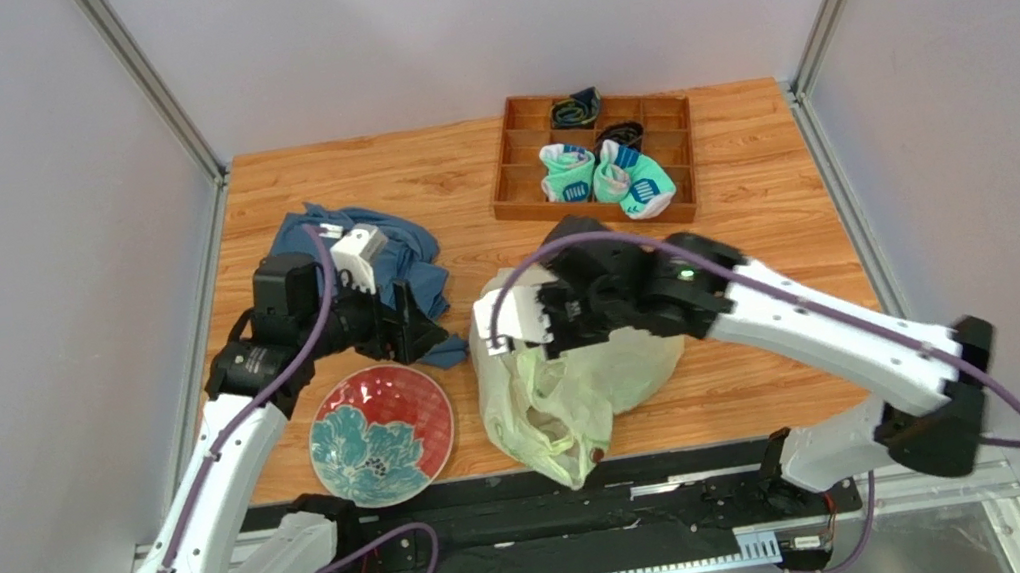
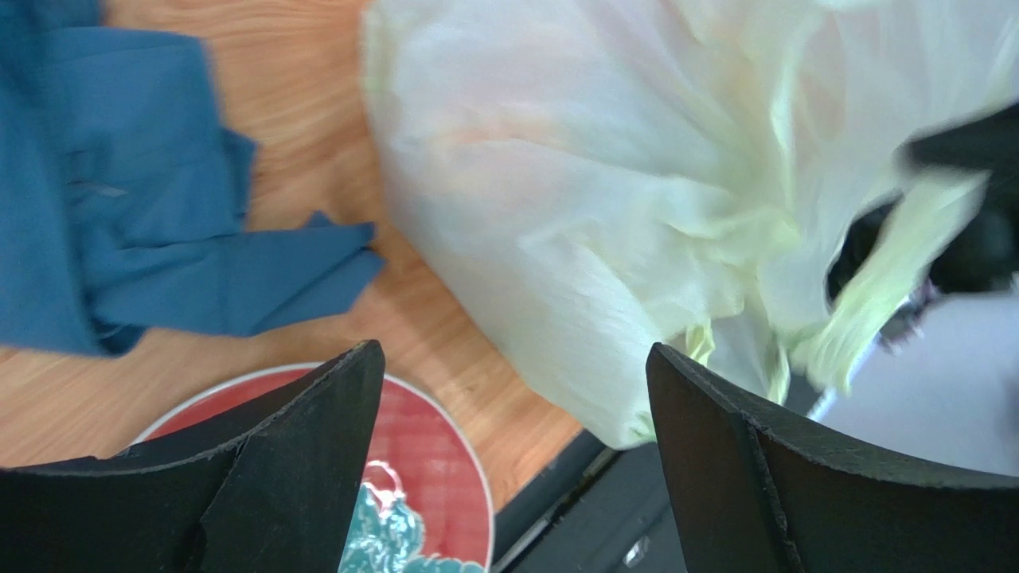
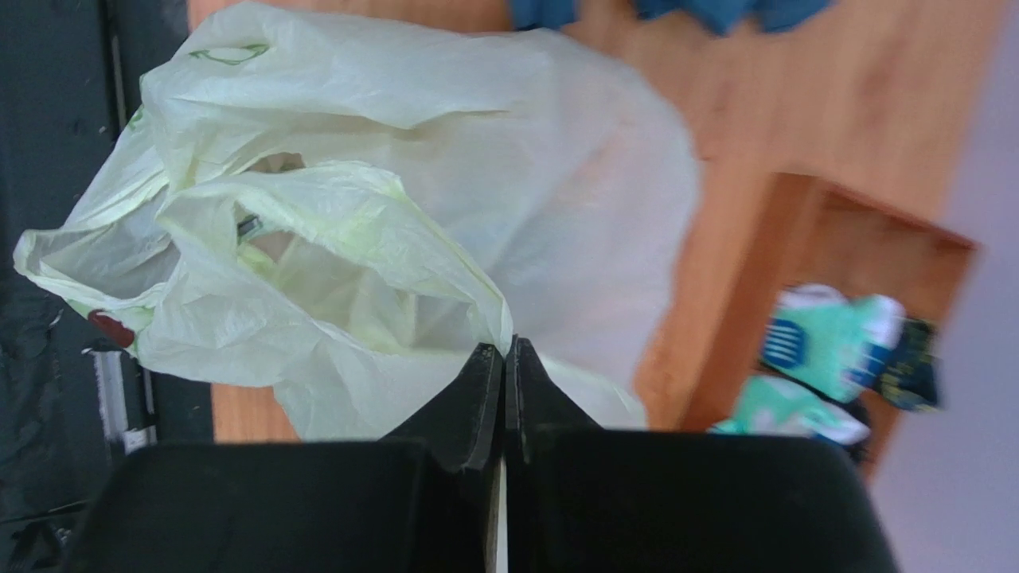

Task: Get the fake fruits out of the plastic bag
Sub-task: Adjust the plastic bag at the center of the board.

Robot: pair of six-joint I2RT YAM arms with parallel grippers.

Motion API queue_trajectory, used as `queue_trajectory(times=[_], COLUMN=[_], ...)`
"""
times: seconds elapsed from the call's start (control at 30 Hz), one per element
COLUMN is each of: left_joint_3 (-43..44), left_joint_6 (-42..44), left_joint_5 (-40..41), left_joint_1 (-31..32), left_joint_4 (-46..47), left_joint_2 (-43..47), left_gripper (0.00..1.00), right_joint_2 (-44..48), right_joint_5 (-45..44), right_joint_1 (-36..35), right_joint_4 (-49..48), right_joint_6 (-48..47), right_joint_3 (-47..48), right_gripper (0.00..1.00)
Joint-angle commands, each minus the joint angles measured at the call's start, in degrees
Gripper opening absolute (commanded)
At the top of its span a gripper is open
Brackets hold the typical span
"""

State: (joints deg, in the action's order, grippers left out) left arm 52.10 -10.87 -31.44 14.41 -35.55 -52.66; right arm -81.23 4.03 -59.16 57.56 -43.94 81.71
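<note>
Plastic bag (image 1: 570,391): pale yellow-green, translucent, heavily crumpled. It lies slumped at the counter's near edge, lower end overhanging. Contents indistinct.

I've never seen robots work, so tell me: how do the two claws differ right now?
The left gripper stands wide open, holding nothing; the right gripper is shut, pinching a fold of the plastic bag. The left gripper hangs beside the bag, between it and the blue cloth; the right gripper sits right over the bag. Both have two black fingers.
</note>
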Motion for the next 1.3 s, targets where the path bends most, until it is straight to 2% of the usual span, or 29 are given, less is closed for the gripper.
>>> queue_trajectory(times=[0.0,0.07,0.13,0.23,0.27,0.4,0.5,0.6,0.63,0.77,0.9,1.03,1.1,1.27], left_joint_3=[5.64,8.18,8.55,8.20,8.28,8.73,9.16,9.69,9.34,7.06,6.09,8.28,10.04,15.30], left_joint_6=[6.99,10.76,13.50,18.42,19.74,23.60,24.77,16.88,11.63,2.01,-8.44,-13.99,-15.66,-22.17], left_joint_5=[-6.71,-6.88,-6.97,-4.87,-4.25,0.41,0.60,-3.78,-4.85,-8.28,-8.99,-2.58,-2.75,6.64], left_joint_1=[5.79,9.20,11.59,20.36,24.91,32.07,37.17,39.02,39.20,39.20,39.20,38.41,37.53,37.18], left_joint_4=[-1.97,-4.87,-5.49,-5.93,-6.46,-7.78,-6.03,-2.27,-0.76,4.34,11.70,12.61,14.36,12.09], left_joint_2=[-1.12,-1.22,0.88,2.48,1.87,-2.79,-6.30,-10.78,-12.10,-15.01,-18.78,-25.80,-28.44,-36.80], left_gripper=[0.90,0.90,0.90,0.88,0.88,0.81,0.80,0.75,0.75,0.75,0.80,0.88,0.90,0.90], right_joint_2=[14.57,18.02,22.84,26.72,27.35,29.64,30.87,32.09,32.45,33.77,35.26,36.05,36.41,35.53], right_joint_5=[-7.89,-11.39,-11.33,-10.28,-9.40,-8.61,-6.93,-5.97,-5.53,-4.82,-2.37,-0.70,-0.17,0.45], right_joint_1=[0.27,1.23,3.51,8.52,10.79,12.13,15.03,16.87,17.49,19.95,21.88,24.35,25.31,26.46], right_joint_4=[1.94,1.94,1.77,1.68,1.50,2.82,4.22,5.37,5.37,4.67,3.26,2.73,2.73,2.12], right_joint_6=[1.31,1.93,2.81,5.18,5.44,6.41,7.73,8.17,8.61,9.23,10.10,11.42,11.60,11.69], right_joint_3=[5.83,4.25,0.48,-4.01,-4.80,-6.30,-6.21,-6.30,-6.48,-7.53,-9.81,-10.43,-10.52,-9.29], right_gripper=[0.00,0.00,0.00,0.00,0.00,0.00,0.00,0.00,0.00,0.00,0.00,0.00,0.00,0.00])
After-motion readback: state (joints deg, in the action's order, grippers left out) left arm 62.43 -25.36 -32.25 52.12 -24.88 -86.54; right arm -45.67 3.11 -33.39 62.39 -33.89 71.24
